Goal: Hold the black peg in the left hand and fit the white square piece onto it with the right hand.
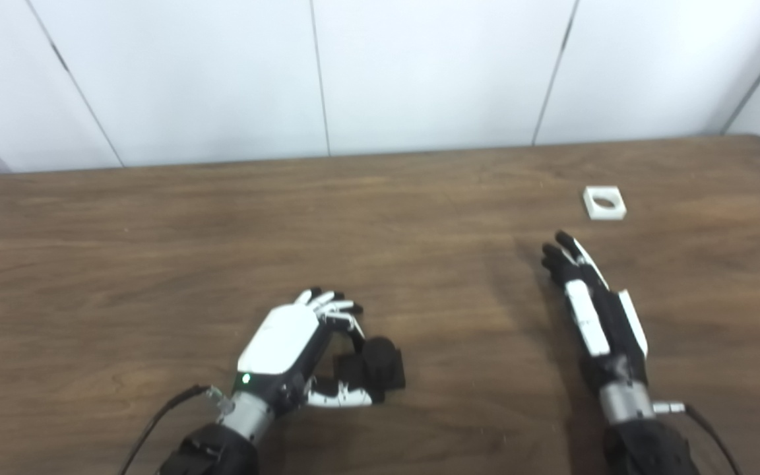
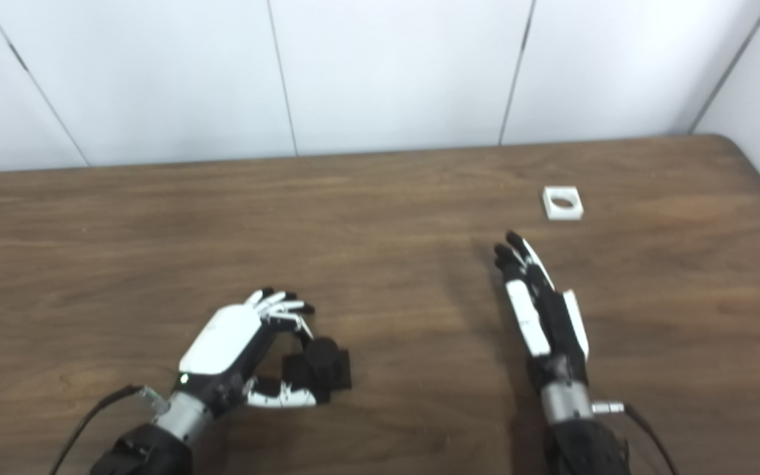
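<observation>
The black peg (image 1: 380, 359), a short cylinder on a square base, stands on the table near the front. My left hand (image 1: 291, 349) is wrapped around it from the left: the fingers (image 1: 344, 313) curl onto the peg's top and the thumb (image 1: 344, 397) presses along the base's front. The white square piece (image 1: 604, 202), with a round hole, lies flat at the far right. My right hand (image 1: 594, 307) is stretched flat just above the table, open and holding nothing, with its fingertips a short way in front and to the left of the piece.
The brown wooden table (image 1: 156, 251) fills the view and ends at a white panelled wall (image 1: 419, 66). Its right edge runs well to the right of the white piece. Cables trail from both wrists at the bottom edge.
</observation>
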{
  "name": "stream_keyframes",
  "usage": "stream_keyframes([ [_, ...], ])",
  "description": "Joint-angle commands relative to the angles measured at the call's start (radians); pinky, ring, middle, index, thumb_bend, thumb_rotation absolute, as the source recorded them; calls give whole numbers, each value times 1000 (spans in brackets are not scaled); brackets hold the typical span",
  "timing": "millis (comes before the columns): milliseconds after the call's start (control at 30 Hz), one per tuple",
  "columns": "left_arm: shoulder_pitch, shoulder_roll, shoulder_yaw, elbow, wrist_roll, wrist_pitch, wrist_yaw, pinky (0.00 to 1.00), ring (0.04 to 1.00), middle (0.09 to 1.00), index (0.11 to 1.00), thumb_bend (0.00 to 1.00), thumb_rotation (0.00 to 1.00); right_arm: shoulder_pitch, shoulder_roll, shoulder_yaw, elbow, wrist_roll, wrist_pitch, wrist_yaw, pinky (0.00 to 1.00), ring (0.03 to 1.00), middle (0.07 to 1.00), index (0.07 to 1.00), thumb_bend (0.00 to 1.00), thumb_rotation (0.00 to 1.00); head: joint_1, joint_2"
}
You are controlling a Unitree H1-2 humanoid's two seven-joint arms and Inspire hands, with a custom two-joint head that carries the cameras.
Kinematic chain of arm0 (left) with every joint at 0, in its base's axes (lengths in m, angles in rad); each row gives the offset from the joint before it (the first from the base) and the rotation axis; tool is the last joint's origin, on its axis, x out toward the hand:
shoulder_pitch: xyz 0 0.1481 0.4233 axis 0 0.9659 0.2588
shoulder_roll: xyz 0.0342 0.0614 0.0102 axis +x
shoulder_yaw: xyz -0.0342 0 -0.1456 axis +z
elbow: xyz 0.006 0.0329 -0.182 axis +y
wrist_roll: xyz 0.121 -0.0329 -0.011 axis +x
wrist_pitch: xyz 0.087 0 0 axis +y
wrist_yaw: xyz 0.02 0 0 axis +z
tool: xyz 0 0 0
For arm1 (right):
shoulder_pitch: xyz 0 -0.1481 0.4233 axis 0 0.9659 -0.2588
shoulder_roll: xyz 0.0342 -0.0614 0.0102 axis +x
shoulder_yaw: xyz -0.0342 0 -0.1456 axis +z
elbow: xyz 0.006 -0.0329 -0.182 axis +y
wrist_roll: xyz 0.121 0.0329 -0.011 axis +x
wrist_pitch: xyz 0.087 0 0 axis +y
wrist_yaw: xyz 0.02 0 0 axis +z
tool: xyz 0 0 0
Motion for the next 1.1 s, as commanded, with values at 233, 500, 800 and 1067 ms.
stream_keyframes([
  [233, -11, 29, 7, -8, 16, -26, -19, 1000, 924, 834, 488, 515, 54, -39, -32, -26, -45, -12, 36, -6, 876, 880, 872, 891, 467, 411, -112, -11],
  [500, -7, 40, 28, 8, -1, -52, -8, 1000, 903, 816, 487, 517, 50, -134, -96, -51, -96, -128, 123, -29, 822, 844, 853, 866, 530, 330, -183, -29],
  [800, -1, 45, 39, 21, -1, -75, 5, 1000, 893, 805, 486, 518, 46, -272, -246, -48, -67, -251, 236, 5, 823, 863, 857, 837, 692, 317, -224, -41],
  [1067, 8, 45, 47, 21, 4, -84, 5, 995, 887, 798, 486, 518, 46, -376, -345, -33, 3, -301, 308, 47, 880, 896, 875, 792, 766, 283, -241, -50],
])
